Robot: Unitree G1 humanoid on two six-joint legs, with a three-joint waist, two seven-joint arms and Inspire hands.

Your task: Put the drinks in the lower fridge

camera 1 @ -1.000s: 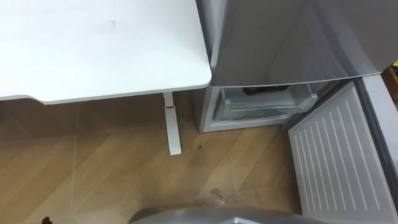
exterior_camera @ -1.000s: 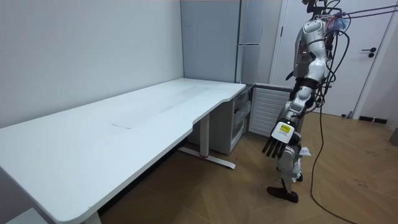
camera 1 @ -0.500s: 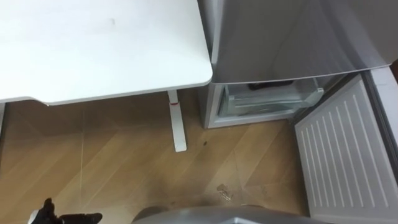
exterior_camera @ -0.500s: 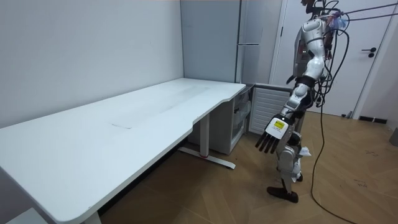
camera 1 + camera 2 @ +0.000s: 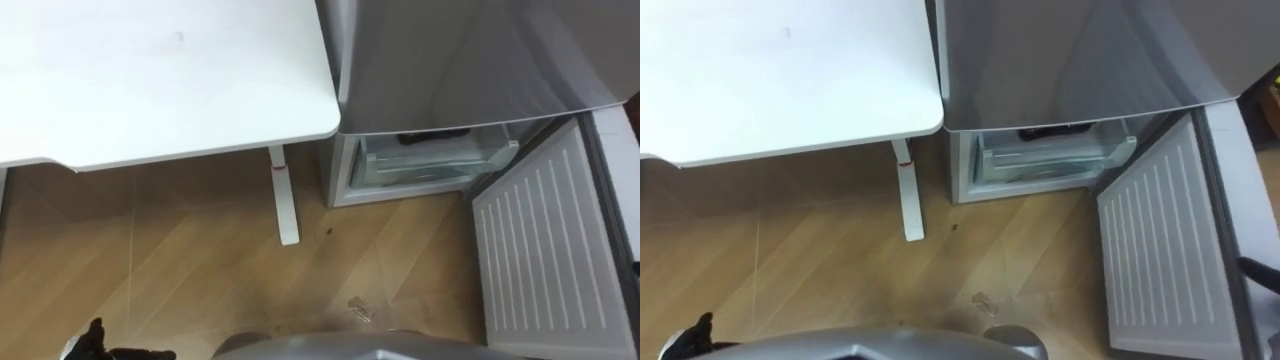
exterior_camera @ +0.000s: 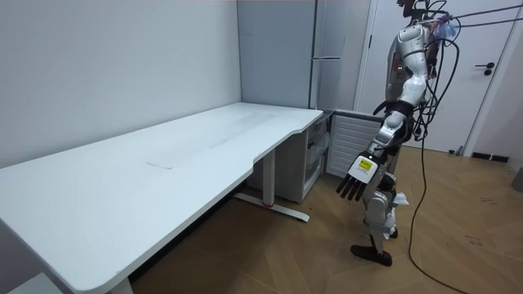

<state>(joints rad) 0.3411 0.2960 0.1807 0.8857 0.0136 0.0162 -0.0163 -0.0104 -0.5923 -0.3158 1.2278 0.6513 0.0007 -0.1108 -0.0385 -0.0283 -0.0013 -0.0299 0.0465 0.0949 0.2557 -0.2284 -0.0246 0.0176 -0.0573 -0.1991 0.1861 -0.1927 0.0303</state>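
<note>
Left hand (image 6: 357, 175): fingers straight and spread, holding nothing. It hangs forward of the robot's thigh in the room view. Dark fingertips poke in at the lower left corner of the eye views.
Change vs 1.0 s ago: arm has swung forward and up a little, so more of the hand is inside the eye views. Almost no change over the last 0.5 s.
Camera: whole eye view shifted slightly since 1.0 s ago, which is the head's own move.
Lower fridge (image 5: 430, 165): door (image 5: 545, 255) swung wide open to the robot's right, ribbed inner side showing. Clear drawer (image 5: 425, 172) inside.
Drinks: dark shape (image 5: 435, 134) at the top of the lower compartment, half hidden under the upper door (image 5: 450, 60) edge. Cannot tell if it is a drink.
Table (image 5: 150, 80): white, just beside the fridge on the robot's left.
Cut off: open door runs past the right and bottom edges.
Floor (image 5: 180, 270): small pale scrap (image 5: 360, 308), too small to identify.
</note>
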